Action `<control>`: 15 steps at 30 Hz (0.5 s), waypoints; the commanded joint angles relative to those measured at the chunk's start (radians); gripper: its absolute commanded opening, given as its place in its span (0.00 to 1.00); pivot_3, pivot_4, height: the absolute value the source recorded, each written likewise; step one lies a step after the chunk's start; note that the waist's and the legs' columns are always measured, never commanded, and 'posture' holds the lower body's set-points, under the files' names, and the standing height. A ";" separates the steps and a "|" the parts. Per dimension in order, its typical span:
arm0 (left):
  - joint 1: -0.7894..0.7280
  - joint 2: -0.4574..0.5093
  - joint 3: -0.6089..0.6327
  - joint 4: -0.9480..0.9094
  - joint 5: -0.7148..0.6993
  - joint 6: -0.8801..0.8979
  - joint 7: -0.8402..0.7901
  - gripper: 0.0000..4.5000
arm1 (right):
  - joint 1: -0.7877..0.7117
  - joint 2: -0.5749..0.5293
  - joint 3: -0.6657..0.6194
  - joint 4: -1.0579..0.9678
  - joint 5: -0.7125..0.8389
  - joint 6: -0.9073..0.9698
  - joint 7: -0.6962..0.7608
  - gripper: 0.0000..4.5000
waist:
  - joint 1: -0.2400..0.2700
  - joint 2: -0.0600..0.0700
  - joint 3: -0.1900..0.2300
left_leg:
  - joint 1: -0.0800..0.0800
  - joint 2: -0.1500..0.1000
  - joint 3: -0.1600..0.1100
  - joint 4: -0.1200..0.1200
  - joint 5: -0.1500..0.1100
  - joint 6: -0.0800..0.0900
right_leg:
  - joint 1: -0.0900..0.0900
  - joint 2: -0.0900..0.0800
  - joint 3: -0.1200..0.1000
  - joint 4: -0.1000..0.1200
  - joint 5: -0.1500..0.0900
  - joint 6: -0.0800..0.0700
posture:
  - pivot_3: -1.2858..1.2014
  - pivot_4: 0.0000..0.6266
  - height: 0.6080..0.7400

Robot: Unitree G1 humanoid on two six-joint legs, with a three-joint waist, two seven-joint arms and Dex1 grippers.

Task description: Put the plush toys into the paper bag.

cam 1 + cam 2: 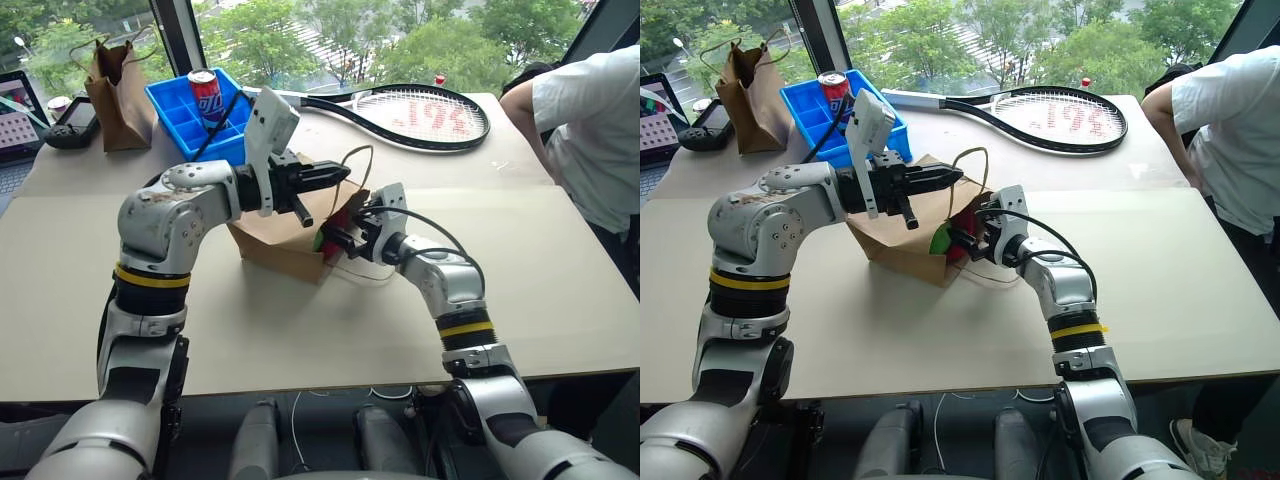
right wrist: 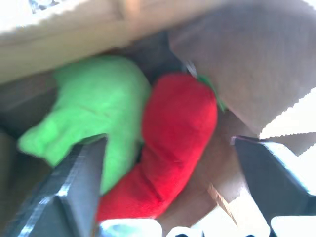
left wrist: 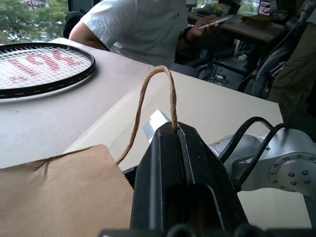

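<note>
Black left fingers (image 3: 175, 148) clamped the brown paper bag's (image 1: 285, 240) twine handle (image 3: 148, 94); right fingers (image 2: 79, 182) stood apart before red chili plush (image 2: 173, 143) and green plush (image 2: 98, 108).

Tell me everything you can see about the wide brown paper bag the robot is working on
The paper bag is plain brown kraft paper, creased, lying on its side on the table with its mouth toward the right gripper. Its edge is serrated. The left gripper is shut on one thin twine handle, holding it up. The green plush toy and the red plush toy lie side by side inside the mouth, touching. The right gripper is open at the mouth.
</note>
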 commanded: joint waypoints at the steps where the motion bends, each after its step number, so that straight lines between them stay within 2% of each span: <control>1: -0.007 0.006 0.008 0.015 0.019 -0.044 0.003 0.00 | 0.006 -0.036 -0.011 -0.165 0.046 0.117 0.004 0.99 | 0.001 0.000 0.000 | 0.000 0.000 0.000 0.000 0.000 0.000 | 0.000 0.000 0.000 0.000 0.000 0.000 | 0.52 0.24 0.99; 7: -0.030 -0.003 0.000 0.072 0.042 -0.089 -0.010 0.00 | 0.070 -0.140 -0.099 -0.387 0.149 0.345 -0.009 0.99 | 0.013 0.000 0.000 | -0.001 0.000 0.000 0.000 0.000 0.000 | 0.000 0.000 0.000 0.000 0.000 0.000 | 0.52 0.24 0.99; 10: -0.050 -0.011 -0.003 0.097 0.047 -0.107 -0.017 0.00 | 0.189 -0.263 -0.153 -0.509 0.179 0.461 0.004 0.99 | 0.025 0.000 0.000 | -0.002 0.000 0.000 0.001 0.000 0.000 | -0.001 0.000 0.000 0.000 0.000 0.000 | 0.52 0.24 0.99; 13: -0.058 -0.016 -0.003 0.109 0.047 -0.116 -0.022 0.00 | 0.294 -0.337 -0.177 -0.591 0.197 0.454 0.027 0.99 | 0.035 0.000 0.000 | -0.003 0.000 0.000 0.001 0.000 0.000 | -0.001 0.000 -0.001 -0.001 -0.001 -0.001 | 0.52 0.24 0.99; 15: -0.061 -0.017 -0.004 0.115 0.047 -0.120 -0.026 0.00 | 0.374 -0.433 -0.083 -0.635 0.120 0.319 0.080 0.99 | 0.030 0.000 0.000 | -0.004 0.000 0.001 0.001 0.000 0.000 | -0.002 0.000 0.000 -0.002 -0.001 -0.002 | 0.52 0.24 0.99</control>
